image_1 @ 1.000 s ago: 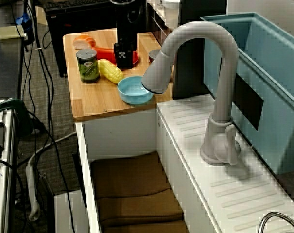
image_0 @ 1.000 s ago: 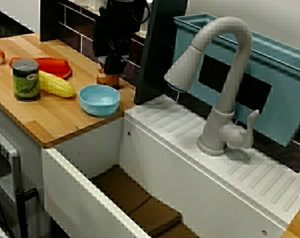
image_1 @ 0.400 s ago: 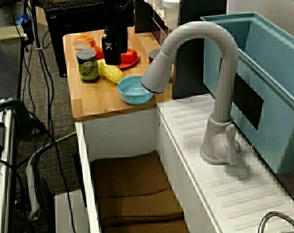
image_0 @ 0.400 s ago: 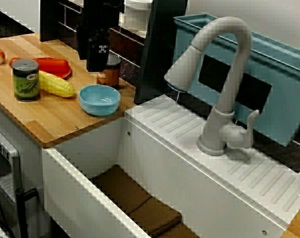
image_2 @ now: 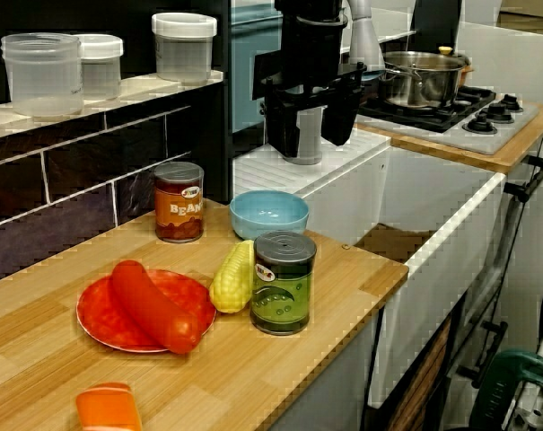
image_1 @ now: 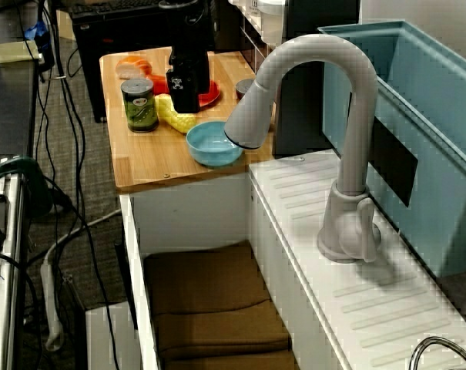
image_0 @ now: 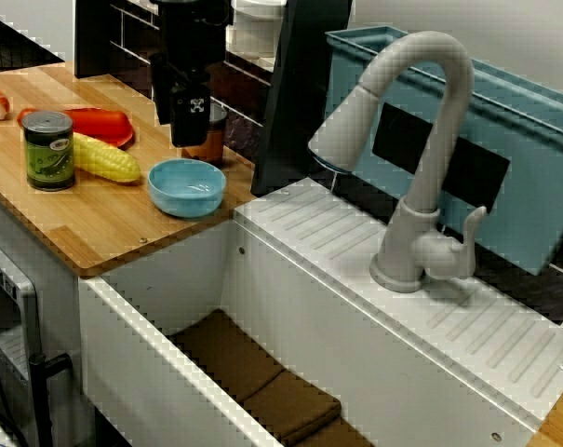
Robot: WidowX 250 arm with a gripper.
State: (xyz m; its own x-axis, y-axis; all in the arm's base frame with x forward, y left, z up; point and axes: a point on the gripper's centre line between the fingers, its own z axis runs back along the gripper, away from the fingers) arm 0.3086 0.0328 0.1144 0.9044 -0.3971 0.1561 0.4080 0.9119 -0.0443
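Since the earlier frames the gripper (image_0: 190,140) has shifted slightly toward the middle of the wooden counter (image_2: 253,377), and then it has come down a little. The things on the counter have kept their places.

In the view from the counter end, the two black fingers (image_2: 283,126) stand clearly apart, pointing down, and nothing is between them; only the grey faucet base shows far behind the gap. The hand carries nothing and touches nothing.

In the view from the sink front, the gripper hangs above the counter and covers part of the brown can behind it. The blue bowl (image_0: 187,187) is just below and in front of it, and it looks empty. In the view along the sink, the fingertips hide part of the corn cob (image_1: 176,114), beside the red plate (image_1: 211,94). How high the gripper is above these things I cannot tell exactly.

The corn cob lies between the red plate, which holds a sausage (image_2: 150,305), and a green can (image_2: 284,283) that touches it. The brown can stands upright near the dark tiled wall, behind the bowl.
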